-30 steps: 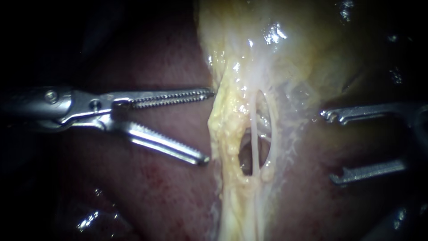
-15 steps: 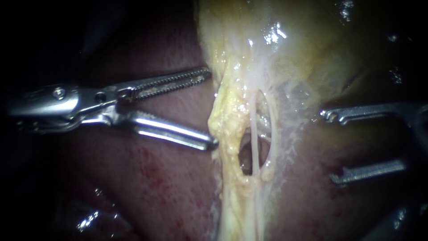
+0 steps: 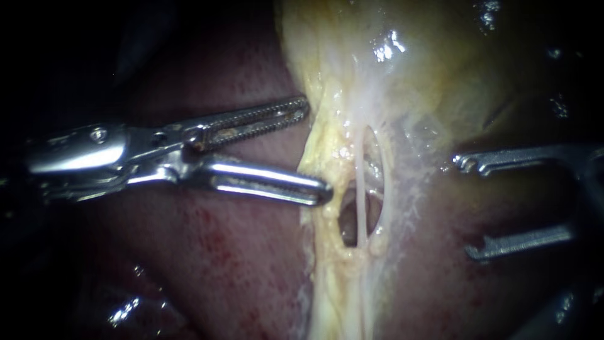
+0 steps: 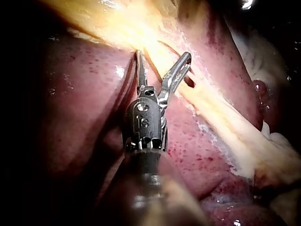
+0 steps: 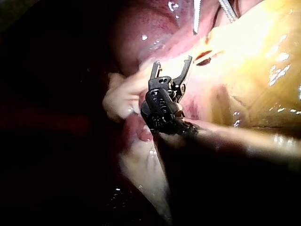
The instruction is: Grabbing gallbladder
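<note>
Touching gallbladder (image 3: pixel 390 82) (edge): left instrument (image 3: pixel 318 149)

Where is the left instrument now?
In the endoscope view, the left instrument comes in from the left over the liver, its open jaws at the edge of the gallbladder.

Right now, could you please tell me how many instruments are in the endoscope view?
2. The left instrument comes from the left, open jaws at the edge of the yellow tissue; the right instrument sits across it, jaws open. None appears hidden.

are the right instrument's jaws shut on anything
No, in the endoscope view the right instrument has its two jaws wide apart, with nothing gripped between them.
</note>
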{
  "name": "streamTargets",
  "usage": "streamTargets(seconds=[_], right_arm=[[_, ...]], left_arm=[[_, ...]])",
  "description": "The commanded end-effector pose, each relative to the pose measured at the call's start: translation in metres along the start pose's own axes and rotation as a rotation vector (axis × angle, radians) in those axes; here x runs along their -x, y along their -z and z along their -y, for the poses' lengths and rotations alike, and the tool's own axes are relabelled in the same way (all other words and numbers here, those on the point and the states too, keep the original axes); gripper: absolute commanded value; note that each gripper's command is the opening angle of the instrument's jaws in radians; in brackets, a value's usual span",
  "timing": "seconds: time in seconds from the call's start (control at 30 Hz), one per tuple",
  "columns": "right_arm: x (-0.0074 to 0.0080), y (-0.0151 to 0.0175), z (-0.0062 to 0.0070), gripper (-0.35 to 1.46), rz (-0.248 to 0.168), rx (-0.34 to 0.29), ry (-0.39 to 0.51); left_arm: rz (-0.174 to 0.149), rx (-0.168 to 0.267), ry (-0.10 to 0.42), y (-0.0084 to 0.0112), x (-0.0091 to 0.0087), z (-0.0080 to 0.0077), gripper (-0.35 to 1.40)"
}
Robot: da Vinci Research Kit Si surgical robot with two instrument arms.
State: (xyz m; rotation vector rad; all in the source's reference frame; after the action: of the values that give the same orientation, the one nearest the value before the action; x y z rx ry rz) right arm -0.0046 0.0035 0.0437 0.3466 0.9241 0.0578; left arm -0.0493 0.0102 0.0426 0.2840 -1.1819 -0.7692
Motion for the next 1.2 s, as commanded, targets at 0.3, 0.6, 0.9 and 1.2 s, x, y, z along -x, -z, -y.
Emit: streamTargets(seconds=[0.3,0.6,0.9,1.2], right_arm=[[0.0000,0.0000,0.0000,0.56,0.000,0.000,0.000],[0.0000,0.0000,0.0000,0.56,0.000,0.000,0.000],[0.0000,0.0000,0.0001,0.56,0.000,0.000,0.000],[0.0000,0.0000,0.0001,0.56,0.000,0.000,0.000]], left_arm=[[0.007,0.039,0.034,-0.0002,-0.0001,0.0001,0.24],[-0.019,0.067,0.042,-0.0004,-0.0009,-0.0004,-0.25],[-0.025,0.074,0.059,-0.0004,-0.0012,-0.0005,-0.35],[-0.024,0.078,0.066,-0.0002,-0.0013,-0.0005,-0.35]])
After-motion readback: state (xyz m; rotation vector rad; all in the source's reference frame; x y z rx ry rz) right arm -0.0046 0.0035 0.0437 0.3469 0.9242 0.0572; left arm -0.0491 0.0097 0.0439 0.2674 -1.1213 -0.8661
